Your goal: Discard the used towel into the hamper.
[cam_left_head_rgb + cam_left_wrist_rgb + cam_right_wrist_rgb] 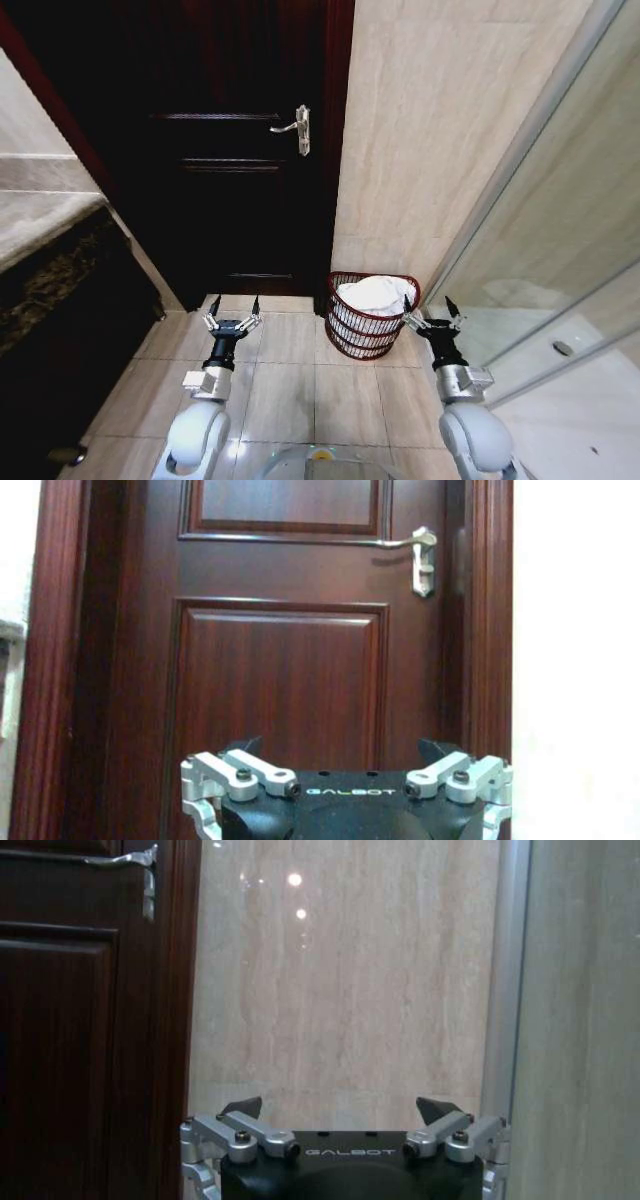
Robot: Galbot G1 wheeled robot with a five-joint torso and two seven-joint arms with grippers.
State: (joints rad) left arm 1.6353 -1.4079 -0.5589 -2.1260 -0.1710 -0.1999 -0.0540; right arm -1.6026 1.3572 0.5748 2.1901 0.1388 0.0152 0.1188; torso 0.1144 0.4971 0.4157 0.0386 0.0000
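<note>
The hamper point(345, 336), a small half-round dark red slatted basket, stands on the floor against the beige wall, just right of the door. A white towel point(375, 294) lies bunched inside it, filling the top. My left gripper point(233, 308) hangs open and empty to the hamper's left, facing the door. My right gripper point(430, 307) is open and empty too, close beside the hamper's right rim. In the wrist views, the left gripper point(342, 747) points at the door and the right gripper point(340, 1105) at the tiled wall.
A dark wooden door point(240, 150) with a silver lever handle point(296, 127) is shut straight ahead. A stone counter point(40, 215) juts in on the left. A glass shower panel point(560, 250) with a metal frame runs along the right. The floor point(300, 390) is beige tile.
</note>
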